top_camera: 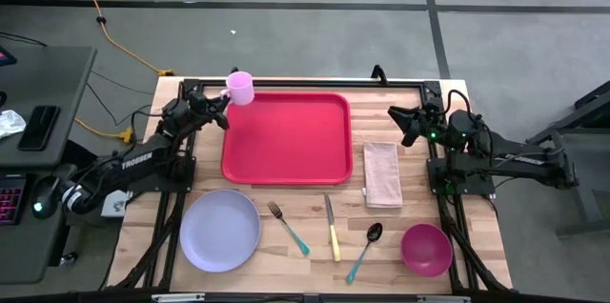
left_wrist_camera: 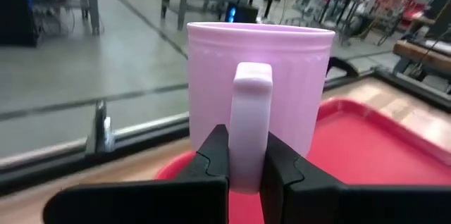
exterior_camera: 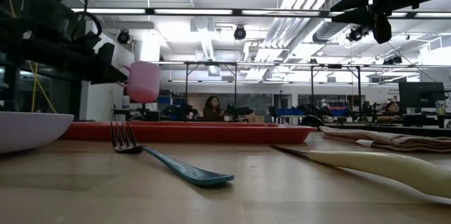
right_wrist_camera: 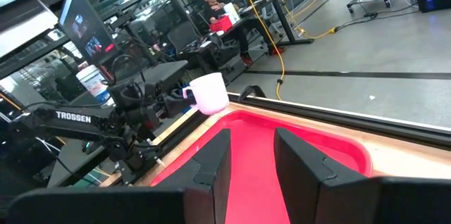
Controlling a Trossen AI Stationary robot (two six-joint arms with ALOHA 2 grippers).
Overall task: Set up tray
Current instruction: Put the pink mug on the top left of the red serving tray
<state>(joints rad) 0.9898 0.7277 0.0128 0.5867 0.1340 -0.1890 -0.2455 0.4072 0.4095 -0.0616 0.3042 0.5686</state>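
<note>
Pinching the pink mug's (left_wrist_camera: 259, 90) handle, the left end effector (left_wrist_camera: 245, 164) holds it above the tray's (top_camera: 286, 137) corner.

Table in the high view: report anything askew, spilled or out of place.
Nothing is spilled or damaged. The fork and spoon lie slanted, unlike the straight knife. The pink mug is off the table, gripped by its handle in the left claw at the red tray's corner.
</note>
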